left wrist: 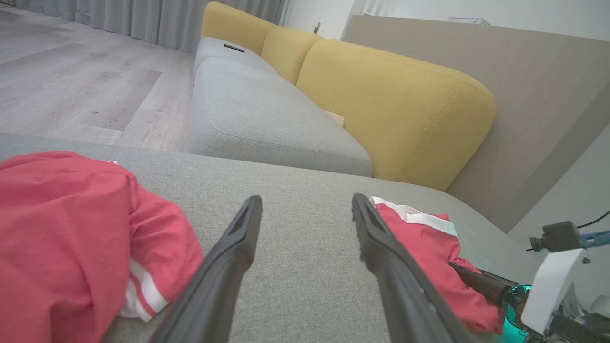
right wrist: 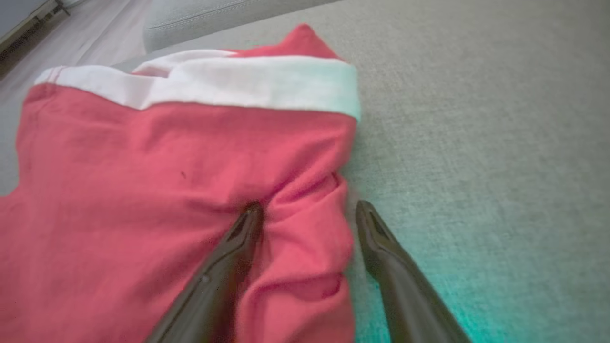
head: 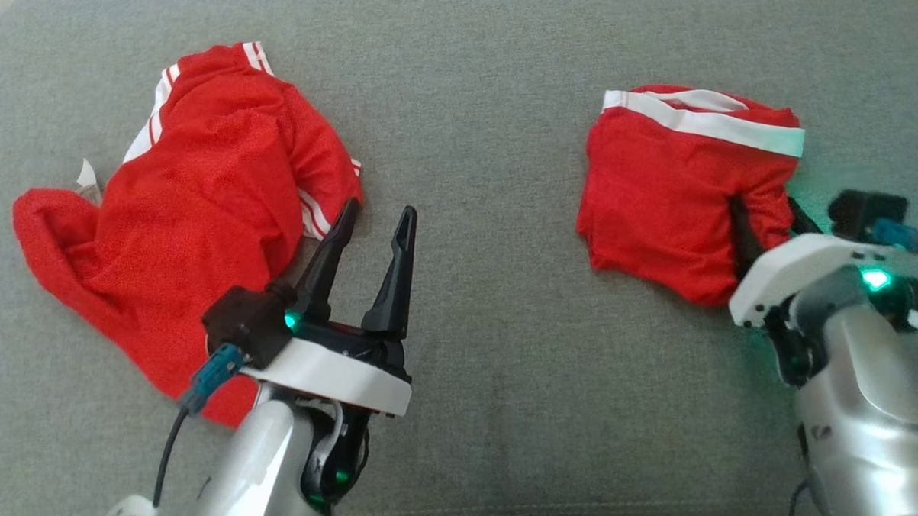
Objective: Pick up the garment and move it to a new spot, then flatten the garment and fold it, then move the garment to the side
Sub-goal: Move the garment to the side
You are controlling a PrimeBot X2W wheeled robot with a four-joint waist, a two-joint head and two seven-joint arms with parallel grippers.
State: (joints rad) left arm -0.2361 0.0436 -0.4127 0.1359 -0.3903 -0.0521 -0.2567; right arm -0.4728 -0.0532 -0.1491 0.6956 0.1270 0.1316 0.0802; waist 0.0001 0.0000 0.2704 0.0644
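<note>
Two red garments lie on the grey cushion (head: 507, 325). A crumpled garment (head: 197, 206) with white stripes is at the left, also in the left wrist view (left wrist: 62, 228). A folded garment (head: 670, 189) with a white waistband (right wrist: 238, 81) is at the right. My left gripper (head: 377, 215) stands open over bare cushion, just right of the crumpled garment (left wrist: 306, 205). My right gripper (right wrist: 309, 209) is open and straddles the folded garment's (right wrist: 143, 190) right edge. One finger rests on the cloth and the other on the cushion, with a fold of cloth between them.
The grey surface is a wide sofa seat. Beyond it in the left wrist view are another grey seat (left wrist: 267, 119), yellow back cushions (left wrist: 395, 105) and wooden floor (left wrist: 71, 85). The right arm's white wrist (left wrist: 553, 286) shows beside the folded garment (left wrist: 429, 247).
</note>
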